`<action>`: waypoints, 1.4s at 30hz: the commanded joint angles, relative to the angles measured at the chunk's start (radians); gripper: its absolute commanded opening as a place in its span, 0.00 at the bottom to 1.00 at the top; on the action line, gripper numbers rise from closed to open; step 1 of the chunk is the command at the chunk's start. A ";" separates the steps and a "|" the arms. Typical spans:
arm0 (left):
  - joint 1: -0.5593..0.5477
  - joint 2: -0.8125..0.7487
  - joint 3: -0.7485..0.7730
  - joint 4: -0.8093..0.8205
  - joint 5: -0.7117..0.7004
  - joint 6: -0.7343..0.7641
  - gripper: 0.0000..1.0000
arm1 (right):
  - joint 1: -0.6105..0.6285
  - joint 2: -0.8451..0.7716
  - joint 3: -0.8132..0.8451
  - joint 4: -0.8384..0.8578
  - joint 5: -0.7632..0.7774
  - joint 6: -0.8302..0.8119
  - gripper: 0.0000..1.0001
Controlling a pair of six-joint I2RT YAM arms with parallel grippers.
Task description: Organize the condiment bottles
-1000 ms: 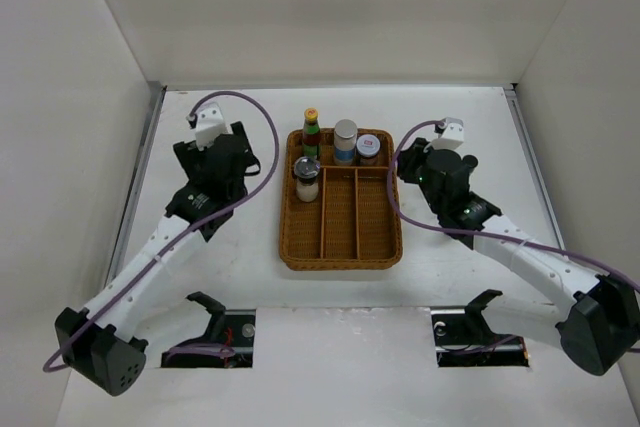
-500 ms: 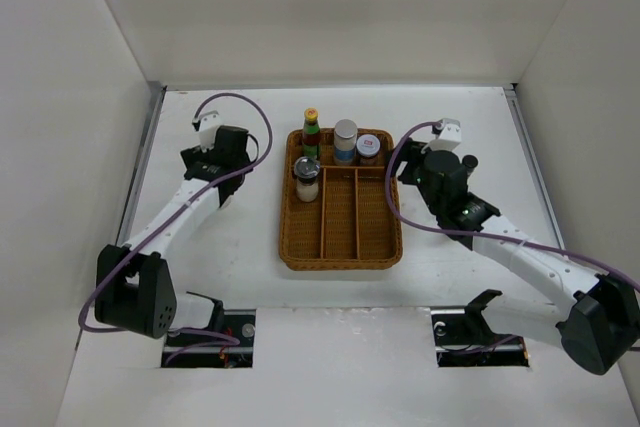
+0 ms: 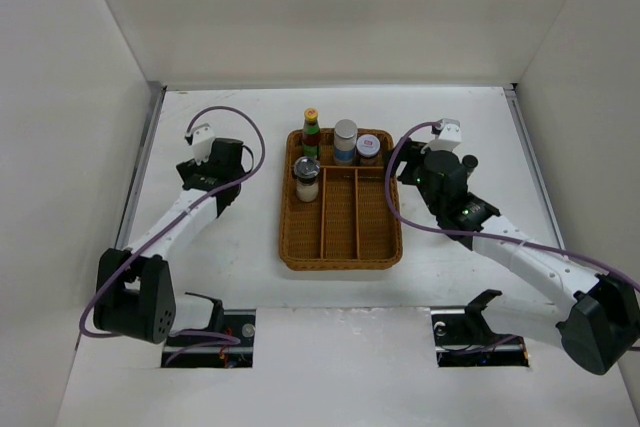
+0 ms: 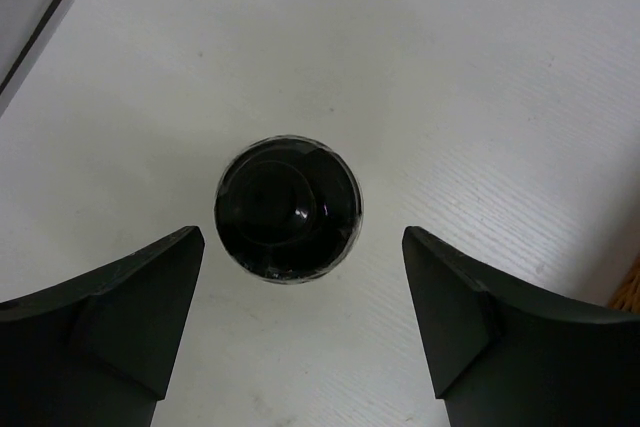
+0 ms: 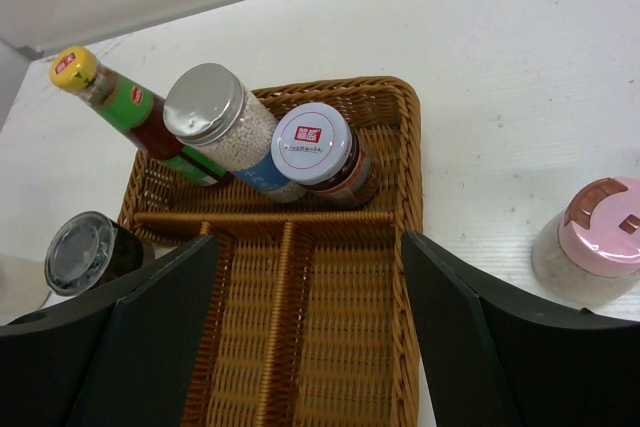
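White table [image 3: 250, 247] ran open past wicker tray [image 3: 340, 222]; left gripper [image 4: 302, 237] gaped over black-lidded bottle [image 4: 288, 209], ten o'clock; right gripper [image 5: 308, 242] gaped, empty.

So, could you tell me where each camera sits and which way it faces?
Top external: above and behind, looking down on the wicker tray; left arm, right arm show.
Left wrist: straight down at a black-lidded bottle; the open left claw flanks it.
Right wrist: angled down at the tray's bottles; the open right claw frames them.
Shared: top and right wrist show the tray.
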 commanded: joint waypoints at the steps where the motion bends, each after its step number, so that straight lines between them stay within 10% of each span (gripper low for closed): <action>1: 0.023 0.016 -0.010 0.097 -0.010 -0.024 0.79 | 0.009 -0.015 0.010 0.050 -0.010 -0.002 0.81; 14: 0.020 0.058 -0.037 0.143 -0.036 -0.029 0.69 | 0.009 0.000 0.009 0.059 -0.058 0.008 0.80; 25: -0.017 -0.063 -0.005 0.116 -0.024 -0.027 0.39 | 0.009 -0.018 0.000 0.059 -0.053 0.010 0.80; 42: -0.499 -0.399 0.132 -0.164 0.004 -0.020 0.38 | -0.007 -0.083 0.001 0.017 -0.024 0.005 0.80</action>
